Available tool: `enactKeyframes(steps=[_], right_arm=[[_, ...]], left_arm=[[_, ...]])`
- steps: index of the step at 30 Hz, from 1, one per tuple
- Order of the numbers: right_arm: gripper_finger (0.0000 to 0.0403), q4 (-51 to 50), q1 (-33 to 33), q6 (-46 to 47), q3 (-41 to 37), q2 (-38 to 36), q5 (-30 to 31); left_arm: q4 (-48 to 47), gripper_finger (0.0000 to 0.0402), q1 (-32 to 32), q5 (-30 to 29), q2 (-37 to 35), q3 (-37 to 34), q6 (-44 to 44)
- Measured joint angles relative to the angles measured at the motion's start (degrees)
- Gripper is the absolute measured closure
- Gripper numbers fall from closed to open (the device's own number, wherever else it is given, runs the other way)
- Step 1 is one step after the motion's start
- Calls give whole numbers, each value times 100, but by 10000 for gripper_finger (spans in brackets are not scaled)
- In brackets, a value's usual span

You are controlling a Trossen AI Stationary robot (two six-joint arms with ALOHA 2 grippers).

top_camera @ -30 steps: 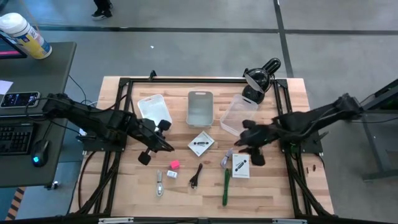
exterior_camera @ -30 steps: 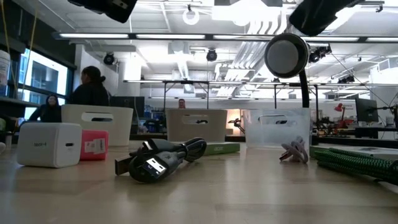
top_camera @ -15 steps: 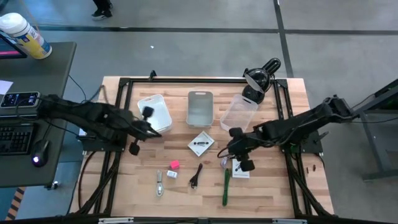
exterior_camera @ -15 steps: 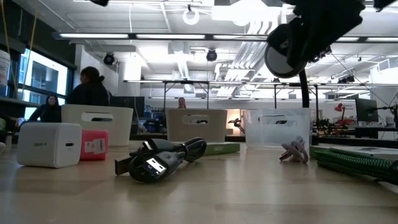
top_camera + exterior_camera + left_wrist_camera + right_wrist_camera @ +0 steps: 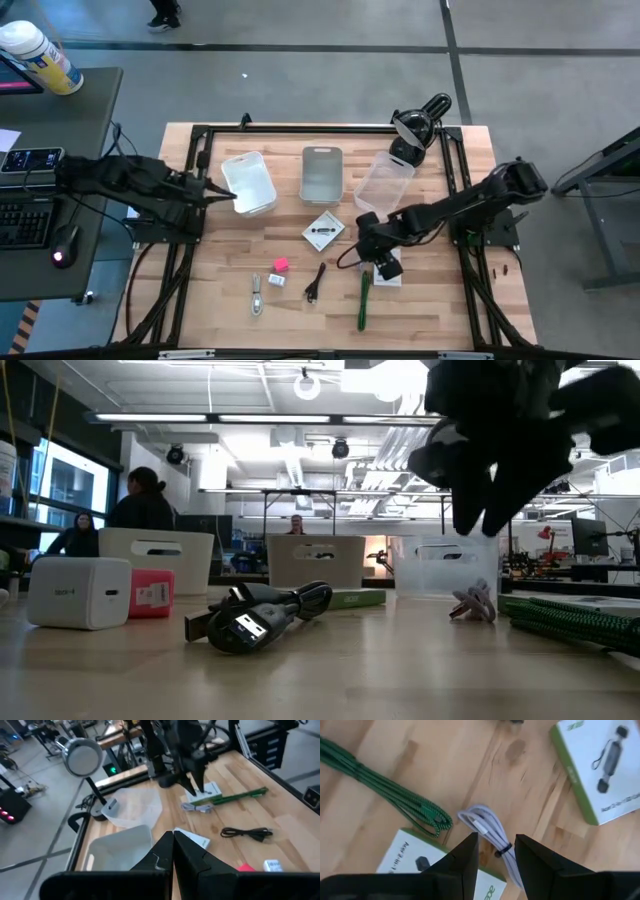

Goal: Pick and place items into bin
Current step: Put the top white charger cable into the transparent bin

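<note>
A small coiled pale cable (image 5: pixel 487 837) is seen lying on the wooden table (image 5: pixel 440 310), between a green braided cable (image 5: pixel 385 795) and two white cards printed black. One card (image 5: pixel 602 762) lies off to one side and the other card (image 5: pixel 415 862) sits just beside the coil. The right gripper (image 5: pixel 495 855) is held right above the coil with its fingers parted, and nothing is gripped between them. This close look is given only by the right wrist view; from above, the coil is hidden under the right gripper (image 5: pixel 372 245).

From above, a pink block (image 5: pixel 281 264), a small white charger (image 5: pixel 275 281), a black cable (image 5: pixel 316 283) and a silvery piece (image 5: pixel 257 296) are seen near the front of the table. Three bins are lined up at the back: a white bin (image 5: pixel 250 181), a grey bin (image 5: pixel 321 172) and a clear bin (image 5: pixel 382 184). The left gripper (image 5: pixel 218 192) is pressed shut and empty, by the white bin's edge.

In the low view, the charger (image 5: pixel 78 592) and pink block (image 5: pixel 152 593) are shown close up. People (image 5: pixel 140 500) are seen far behind, under bright ceiling lights.
</note>
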Motion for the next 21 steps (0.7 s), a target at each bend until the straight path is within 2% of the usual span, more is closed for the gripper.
enactKeyframes(steps=[5, 15, 21], right_arm=[[277, 15, -51, -12, -3, 251, -12], [227, 106, -83, -38, -7, 382, 132], [229, 255, -78, -410, -7, 688, -35]], left_arm=[[-20, 401, 0, -77, -67, 0, 7], [-210, 401, 0, -347, -23, -2, 11], [-210, 401, 0, -518, -24, -2, 11]])
